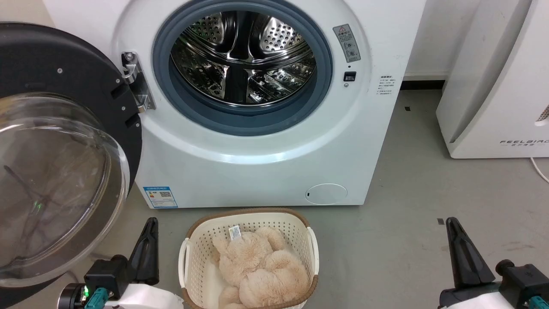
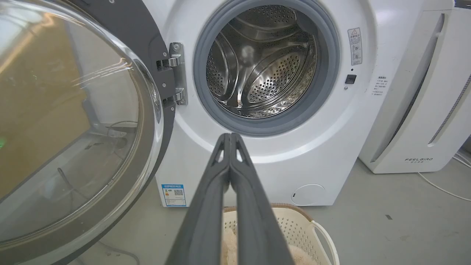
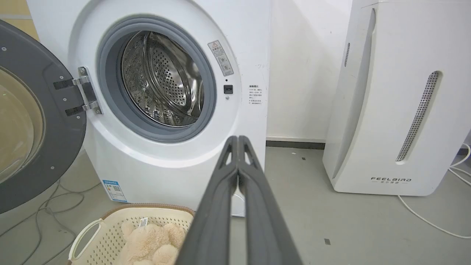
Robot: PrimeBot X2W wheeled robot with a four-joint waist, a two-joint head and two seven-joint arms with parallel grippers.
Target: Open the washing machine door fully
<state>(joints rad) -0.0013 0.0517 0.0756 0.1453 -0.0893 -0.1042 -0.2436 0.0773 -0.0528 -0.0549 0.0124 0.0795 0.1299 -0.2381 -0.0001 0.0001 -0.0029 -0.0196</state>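
Left gripper sitting low, fingers pressed together, gripping nothing. Washing machine door hanging wide on its hinge at far left, looking near full swing. Any last nudge: pushing on black rim edge, avoiding glass. Basket crowding centre. Right gripper likewise pinched closed, empty, facing bare floor rightward.

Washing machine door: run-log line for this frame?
washing machine door: wide open, drum exposed | left gripper: shut, empty | right gripper: shut, empty | laundry basket: plush toy inside
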